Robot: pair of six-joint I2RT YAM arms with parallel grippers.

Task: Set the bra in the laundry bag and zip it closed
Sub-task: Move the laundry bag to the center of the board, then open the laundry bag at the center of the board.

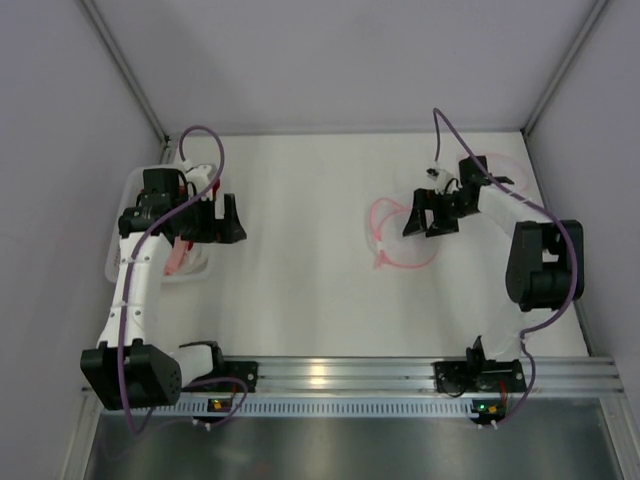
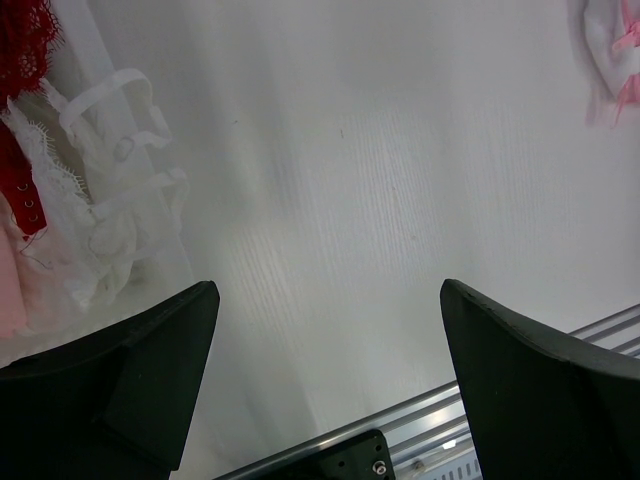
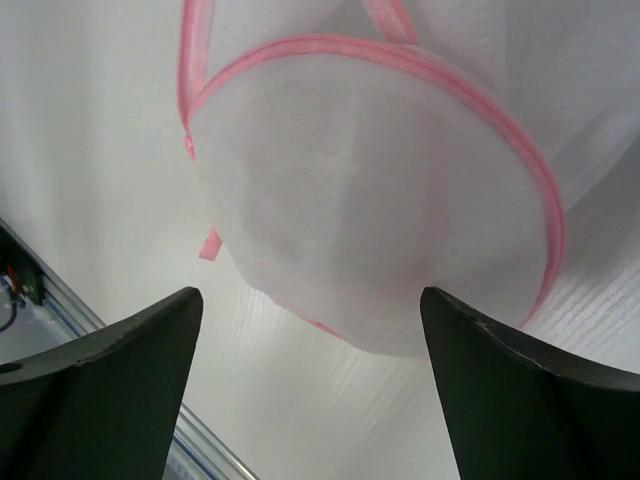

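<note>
White desk (image 1: 300,250) fills the overhead view, with an aluminium rail (image 1: 400,375) along its near edge. At the far left sits a translucent bin (image 1: 110,270) holding a heap of lingerie. On the right half lies the laundry bag (image 1: 395,245), white mesh edged in pink, well apart from the bin. From above it reads as roughly round, so no long axis can be told. A small pink tab sticks out at its near-left edge. In the right wrist view the bag (image 3: 370,200) bulges like a dome, its pink trim arcing across the top and down the right side.

Inside the bin, the left wrist view shows a white lace bra (image 2: 100,190) crumpled, its straps looping up and to the right. Beside it lie a red lace piece (image 2: 25,40) and a pink garment (image 2: 15,290).

Over the bin's right edge hangs the left tool (image 1: 236,218), spread wide and holding nothing. Above the bag, the right tool (image 3: 310,295) is also spread wide and empty.
</note>
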